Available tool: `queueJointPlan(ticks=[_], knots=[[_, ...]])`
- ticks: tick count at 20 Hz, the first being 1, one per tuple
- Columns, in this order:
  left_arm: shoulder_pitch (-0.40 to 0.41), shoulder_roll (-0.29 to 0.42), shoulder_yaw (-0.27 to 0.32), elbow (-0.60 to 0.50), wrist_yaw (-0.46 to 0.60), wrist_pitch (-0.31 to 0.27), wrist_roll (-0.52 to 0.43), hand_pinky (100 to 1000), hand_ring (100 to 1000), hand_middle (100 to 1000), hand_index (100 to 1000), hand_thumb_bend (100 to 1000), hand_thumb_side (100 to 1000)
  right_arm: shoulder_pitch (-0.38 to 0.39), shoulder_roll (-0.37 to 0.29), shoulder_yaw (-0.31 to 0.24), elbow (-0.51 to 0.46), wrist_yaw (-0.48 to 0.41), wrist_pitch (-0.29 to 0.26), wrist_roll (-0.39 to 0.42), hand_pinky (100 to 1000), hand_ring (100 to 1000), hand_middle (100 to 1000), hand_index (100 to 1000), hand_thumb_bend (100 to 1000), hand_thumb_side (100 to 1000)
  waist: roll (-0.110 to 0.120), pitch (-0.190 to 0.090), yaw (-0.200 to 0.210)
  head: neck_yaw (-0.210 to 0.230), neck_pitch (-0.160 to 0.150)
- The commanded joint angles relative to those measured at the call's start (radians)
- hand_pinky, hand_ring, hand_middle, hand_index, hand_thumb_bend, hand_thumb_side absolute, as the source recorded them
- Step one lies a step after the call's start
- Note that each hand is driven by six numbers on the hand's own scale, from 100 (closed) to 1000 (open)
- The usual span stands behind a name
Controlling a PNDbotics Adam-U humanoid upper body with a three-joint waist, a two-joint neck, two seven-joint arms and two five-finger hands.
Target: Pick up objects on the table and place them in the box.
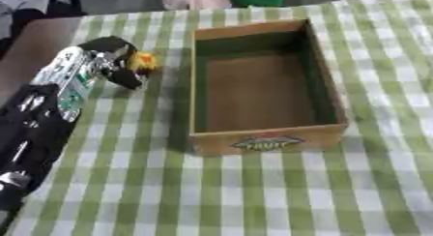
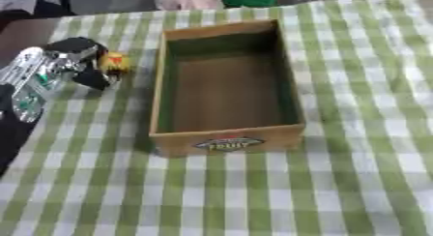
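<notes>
Now the left hand (image 1: 118, 61) is reaching in from the left side of the table, its black fingers curling round a small yellow object (image 1: 144, 61) with a touch of red or orange on it; what the object is cannot be made out. Hand and object are sitting just left of the box (image 1: 267, 140), near its far left corner and outside its wall, low over the green-and-white checked tablecloth (image 1: 253, 196); whether the object is touching the cloth cannot be told. Behind the hand the silver and black left arm (image 1: 64, 85) is running down toward the lower left corner. The box, an open wooden one with a fruit label on its near wall, is lying in the middle of the table, its brown floor showing bare. The right hand is appearing in neither view
</notes>
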Motion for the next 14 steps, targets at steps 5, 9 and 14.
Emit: queueJointPlan(ticks=[5, 9, 14], knots=[[-0.036, 0.051, 0.007, -0.148, -0.06, 0.008, -0.018, 463, 623, 606, 759, 100, 392, -0.004, -0.026, -0.016, -0.014, -0.005, -0.002, -0.008, 637, 725, 755, 816, 100, 713, -0.007, -0.037, 0.007, -0.01, 0.002], [-0.046, 0.049, -0.009, -0.264, -0.056, -0.004, -0.022, 460, 619, 600, 751, 100, 382, -0.005, -0.028, -0.018, -0.014, -0.009, -0.005, -0.012, 637, 725, 755, 815, 100, 711, -0.009, -0.043, 0.009, -0.016, 0.0], [-0.075, 0.001, -0.05, -0.393, -0.057, -0.035, -0.038, 461, 617, 595, 745, 100, 376, -0.015, -0.031, -0.02, -0.014, -0.019, -0.012, -0.013, 637, 726, 755, 815, 100, 708, -0.013, -0.049, 0.006, -0.017, -0.002]])
